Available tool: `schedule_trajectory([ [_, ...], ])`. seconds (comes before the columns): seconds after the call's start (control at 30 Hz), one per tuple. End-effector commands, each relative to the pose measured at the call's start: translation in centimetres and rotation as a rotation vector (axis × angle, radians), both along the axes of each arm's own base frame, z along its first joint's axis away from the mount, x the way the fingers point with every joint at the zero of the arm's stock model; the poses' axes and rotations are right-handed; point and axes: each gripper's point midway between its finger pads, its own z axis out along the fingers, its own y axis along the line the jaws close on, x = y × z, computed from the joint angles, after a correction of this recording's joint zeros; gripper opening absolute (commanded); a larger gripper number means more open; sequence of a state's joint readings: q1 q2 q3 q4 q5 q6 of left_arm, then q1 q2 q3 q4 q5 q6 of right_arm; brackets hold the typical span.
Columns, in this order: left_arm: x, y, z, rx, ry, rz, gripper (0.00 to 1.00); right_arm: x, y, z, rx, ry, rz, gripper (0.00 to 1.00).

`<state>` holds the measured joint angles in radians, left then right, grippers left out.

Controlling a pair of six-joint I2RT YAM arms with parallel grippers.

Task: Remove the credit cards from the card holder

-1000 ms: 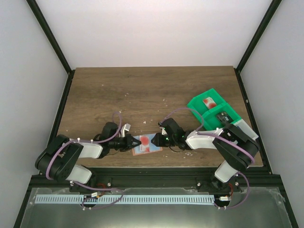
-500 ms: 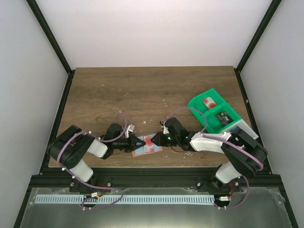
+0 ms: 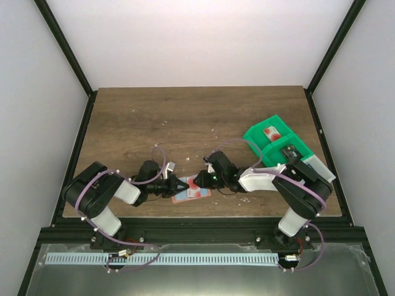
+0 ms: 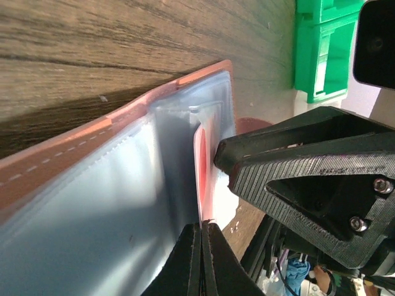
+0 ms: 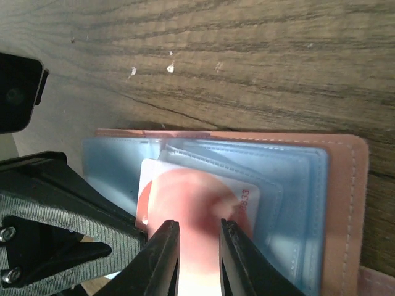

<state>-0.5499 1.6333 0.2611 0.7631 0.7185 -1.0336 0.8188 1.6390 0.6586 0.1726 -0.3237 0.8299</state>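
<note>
Up front, one card holder (image 5: 345, 185) had one red-and-white card (image 5: 203, 191) poking out. The right gripper (image 5: 199, 246) was partly open over it, and the left gripper (image 4: 202, 231) was pinching the card's edge. Off to the side, the green tray (image 3: 256, 137) held two more cards (image 3: 270, 132).

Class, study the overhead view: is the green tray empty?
No, the green tray holds a red and white card in its far compartment and a dark card in the next one.
</note>
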Motion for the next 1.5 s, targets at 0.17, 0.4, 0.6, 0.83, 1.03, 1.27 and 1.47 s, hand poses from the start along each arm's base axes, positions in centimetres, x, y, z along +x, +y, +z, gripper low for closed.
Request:
schedule_trajectory([
  [0.17, 0.7, 1.3, -1.0, 0.079, -0.032, 0.011, 0.00, -0.2, -3.6, -4.4, -0.196, 0.048, -0.081, 0.20],
  [0.4, 0.3, 1.8, -1.0, 0.040, -0.008, 0.012, 0.00, -0.5, -4.4, -5.9, -0.239, 0.069, -0.082, 0.20],
  [0.6, 0.6, 1.8, -0.6, 0.026, -0.013, -0.003, 0.00, -0.8, -4.9, -6.6, -0.261, 0.071, -0.083, 0.20],
  [0.83, 1.9, 1.4, -0.6, 0.088, -0.034, -0.055, 0.00, -0.8, -5.2, -6.9, -0.273, 0.068, -0.086, 0.20],
  [1.03, 2.6, 2.2, -1.0, 0.174, -0.033, -0.086, 0.00, -0.6, -5.3, -6.7, -0.275, 0.055, -0.091, 0.20],
  [1.27, 2.6, 2.7, -1.1, 0.182, -0.026, -0.117, 0.00, -0.5, -5.2, -6.7, -0.276, 0.053, -0.088, 0.20],
  [1.47, 2.9, 2.9, -0.8, 0.175, -0.013, -0.092, 0.00, -0.5, -5.4, -6.7, -0.279, 0.051, -0.092, 0.20],
])
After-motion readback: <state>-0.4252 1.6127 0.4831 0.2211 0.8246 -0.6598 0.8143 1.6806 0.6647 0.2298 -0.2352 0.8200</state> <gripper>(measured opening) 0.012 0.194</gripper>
